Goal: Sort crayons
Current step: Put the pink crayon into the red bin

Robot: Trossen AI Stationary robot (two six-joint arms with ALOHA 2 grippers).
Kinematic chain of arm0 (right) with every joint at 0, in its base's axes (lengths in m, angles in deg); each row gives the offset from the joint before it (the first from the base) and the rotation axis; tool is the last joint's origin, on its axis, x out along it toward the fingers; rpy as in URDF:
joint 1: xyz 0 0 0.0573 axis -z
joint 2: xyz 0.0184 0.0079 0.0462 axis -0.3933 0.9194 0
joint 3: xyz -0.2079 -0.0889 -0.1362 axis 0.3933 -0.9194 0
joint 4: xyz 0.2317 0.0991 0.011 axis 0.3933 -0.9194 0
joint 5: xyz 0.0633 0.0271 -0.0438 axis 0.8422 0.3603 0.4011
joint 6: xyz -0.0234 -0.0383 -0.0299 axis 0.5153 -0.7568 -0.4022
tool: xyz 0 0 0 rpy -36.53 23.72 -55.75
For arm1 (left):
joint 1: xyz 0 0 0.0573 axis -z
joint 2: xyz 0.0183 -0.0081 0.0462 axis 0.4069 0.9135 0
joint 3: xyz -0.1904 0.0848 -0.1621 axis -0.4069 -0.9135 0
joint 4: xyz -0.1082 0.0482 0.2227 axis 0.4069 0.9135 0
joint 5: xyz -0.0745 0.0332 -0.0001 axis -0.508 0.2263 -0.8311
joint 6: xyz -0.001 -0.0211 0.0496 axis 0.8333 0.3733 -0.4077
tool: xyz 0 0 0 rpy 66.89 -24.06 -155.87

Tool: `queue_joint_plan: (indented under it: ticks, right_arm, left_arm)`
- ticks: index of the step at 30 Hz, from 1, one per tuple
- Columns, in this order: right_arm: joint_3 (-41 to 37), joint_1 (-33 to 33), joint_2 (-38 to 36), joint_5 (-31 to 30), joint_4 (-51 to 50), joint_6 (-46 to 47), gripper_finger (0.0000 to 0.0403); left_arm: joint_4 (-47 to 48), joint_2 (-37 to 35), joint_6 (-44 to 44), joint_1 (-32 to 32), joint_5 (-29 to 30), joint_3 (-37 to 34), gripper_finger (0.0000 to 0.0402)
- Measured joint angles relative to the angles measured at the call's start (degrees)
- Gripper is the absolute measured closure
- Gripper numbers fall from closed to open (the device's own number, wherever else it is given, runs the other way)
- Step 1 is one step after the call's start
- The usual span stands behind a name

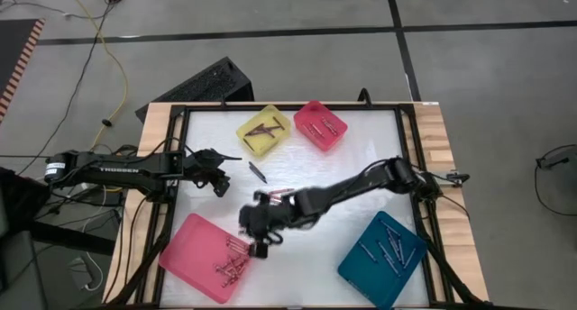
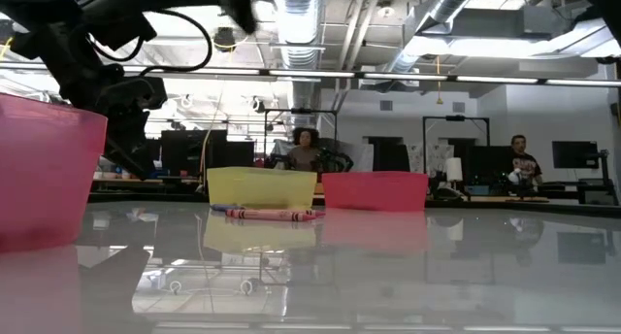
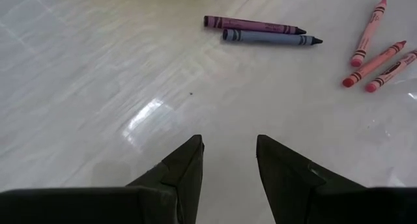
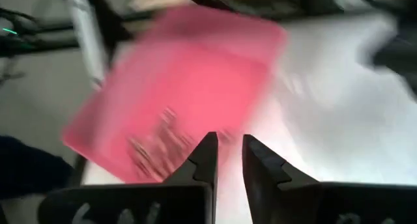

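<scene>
From above, the right gripper (image 1: 258, 241) is hanging at the near-left part of the white table (image 1: 361, 157), just over the inner edge of the large pink tray (image 1: 194, 247), where a heap of crayons (image 1: 232, 260) is lying in the corner nearest the gripper. The left gripper (image 1: 219, 181) is hovering over the left-middle of the table, with a dark crayon pair (image 1: 257, 172) lying just beside it. Farther back, the yellow tray (image 1: 263, 131) and the small pink tray (image 1: 320, 124) are sitting side by side, each with crayons in it, and the teal tray (image 1: 382, 259) is sitting at the near right, also holding several. At table height, the large pink tray (image 2: 49, 174) is filling the left edge, and a few loose red crayons (image 2: 272, 215) are lying in front of the yellow tray (image 2: 260, 186); people are sitting in the room behind. The left wrist view is showing that gripper's fingers (image 3: 184, 168) standing a moderate gap apart with nothing between them, above bare table, with a purple crayon (image 3: 254, 25) and a grey crayon (image 3: 270, 38) lying touching side by side ahead, and three red crayons (image 3: 374, 58) well apart from those. The right wrist view is blurred, yet its fingers (image 4: 207, 160) are showing only a narrow gap, nothing visibly held, over the large pink tray (image 4: 195, 74).
</scene>
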Motion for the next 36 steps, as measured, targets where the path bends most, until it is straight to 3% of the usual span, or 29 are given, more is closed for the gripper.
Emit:
queue_joint_plan:
  ticks: [7, 11, 17, 22, 29, 36]
  right_arm:
    - [6.25, 4.65, -1.17, 0.02, -31.17, 7.74, 0.0337]
    - [6.43, 6.79, -1.14, 0.01, -40.68, 7.23, 0.0337]
    - [6.50, 8.32, -0.59, -1.62, -42.18, -2.56, 0.0326]
    - [6.50, 10.59, -0.51, -4.30, -42.26, -9.25, 0.0291]
    - [4.72, 14.86, -0.51, -3.89, -38.66, -14.91, 0.0240]
    - [-2.16, 16.74, -0.51, 0.39, -33.08, -17.02, 0.0230]
  left_arm:
    - [-0.02, 0.00, 0.66, 0.00, -0.16, 0.00, 0.0269]
    - [0.00, 0.00, 0.68, 0.00, -0.16, 0.00, 0.0269]
    - [-0.02, 0.00, 0.68, 0.02, 0.03, 0.00, 0.0269]
    - [-0.04, 0.00, 0.40, 0.00, 0.21, 0.00, 0.0269]
    - [-0.07, 0.00, -0.15, -0.01, 0.27, 0.00, 0.0269]
    - [-0.04, 0.00, -0.12, -0.01, 0.26, 0.00, 0.0269]
